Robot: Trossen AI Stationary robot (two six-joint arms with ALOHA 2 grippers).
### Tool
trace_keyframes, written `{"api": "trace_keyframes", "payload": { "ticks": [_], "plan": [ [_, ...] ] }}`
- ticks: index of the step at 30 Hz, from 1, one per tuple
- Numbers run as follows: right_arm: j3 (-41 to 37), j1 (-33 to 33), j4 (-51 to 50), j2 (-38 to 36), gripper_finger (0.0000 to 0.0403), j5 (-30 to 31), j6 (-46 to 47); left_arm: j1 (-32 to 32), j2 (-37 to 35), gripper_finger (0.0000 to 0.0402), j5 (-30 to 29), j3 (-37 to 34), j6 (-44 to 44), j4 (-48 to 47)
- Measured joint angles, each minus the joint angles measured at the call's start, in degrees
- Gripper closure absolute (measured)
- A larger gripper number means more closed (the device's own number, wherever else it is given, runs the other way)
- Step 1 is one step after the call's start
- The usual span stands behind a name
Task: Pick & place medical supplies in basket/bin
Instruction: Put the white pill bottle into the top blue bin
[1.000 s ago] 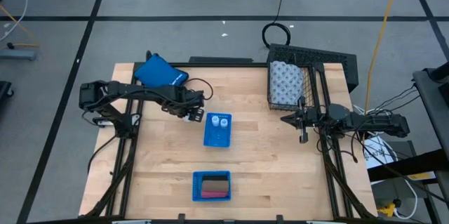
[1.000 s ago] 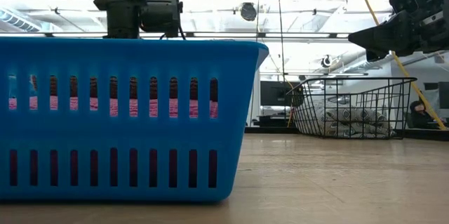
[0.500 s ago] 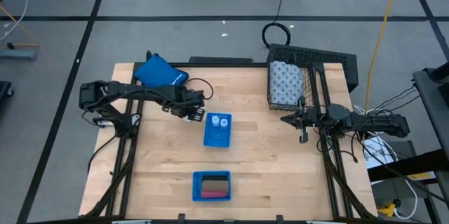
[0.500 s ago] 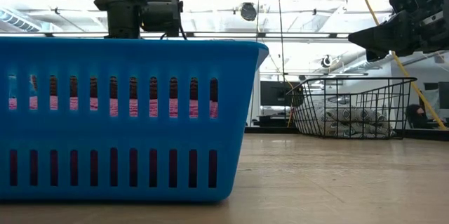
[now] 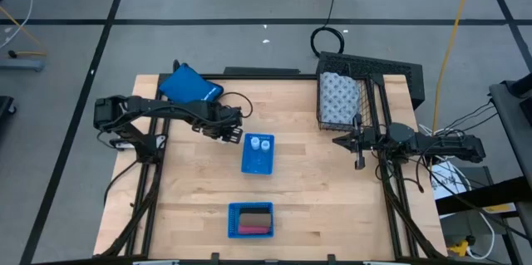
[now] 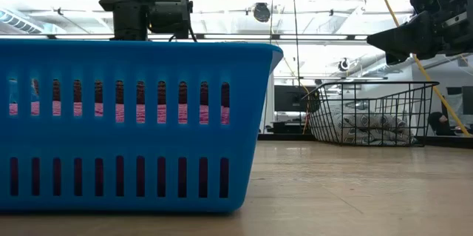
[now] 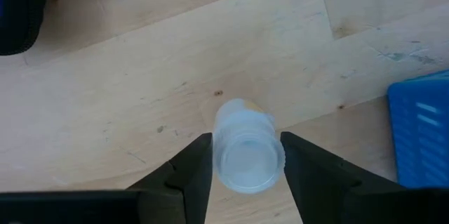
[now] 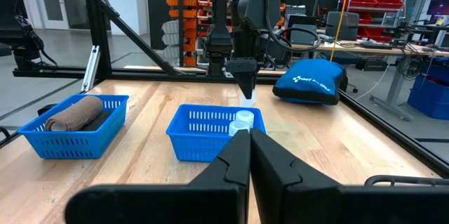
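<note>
Bottle (image 7: pixel 243 155) sat upright on the bare wood just left of the small blue tray (image 5: pixel 257 155), between the left gripper (image 7: pixel 244 175) fingers; pads looked flush on both its sides, so I'd call that pinched, though not lifted. Grip came from straight above, likely because the bottle is short and round and the sides are the only hold. Two more bottles (image 5: pixel 260 142) stood at the tray's far end. Patterned cloth already lay in the wire basket (image 5: pixel 366 69) at the far right of the table. Near tray (image 5: pixel 251 219) held the pink and brown rolls. Right gripper (image 8: pixel 250 143) waited just near of the basket, fingers pressed together, empty. Blue pouch (image 8: pixel 309 81) at far left carried a white logo, too small to read. No other writing legible.
</note>
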Motion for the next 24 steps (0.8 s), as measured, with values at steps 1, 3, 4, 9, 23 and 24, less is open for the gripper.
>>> {"api": "trace_keyframes", "payload": {
  "ticks": [1,3,4,9,23,24],
  "plan": [
    [0.0,0.0,0.0,0.0,0.0403,0.0,0.0,0.0,0.0,0.0228,-0.1,0.0,0.0,0.0],
    [0.0,0.0,0.0,0.0,0.0403,0.0,0.0,0.0,0.0,0.0228,0.0,0.0,0.0,0.0],
    [0.0,0.0,0.0,0.0,0.0403,0.0,0.0,0.0,0.0,0.0230,0.2,0.0,0.0,0.0],
    [0.0,0.0,0.0,0.0,0.0403,0.0,0.0,0.0,0.0,0.0238,0.4,0.0,0.0,0.0],
    [0.0,0.0,0.0,0.0,0.0403,0.0,0.0,0.0,0.0,0.0240,0.1,0.0,0.0,0.0],
    [0.0,0.0,0.0,0.0,0.0403,0.0,0.0,0.0,0.0,0.0242,0.1,0.0,0.0,0.0]
  ]
}}
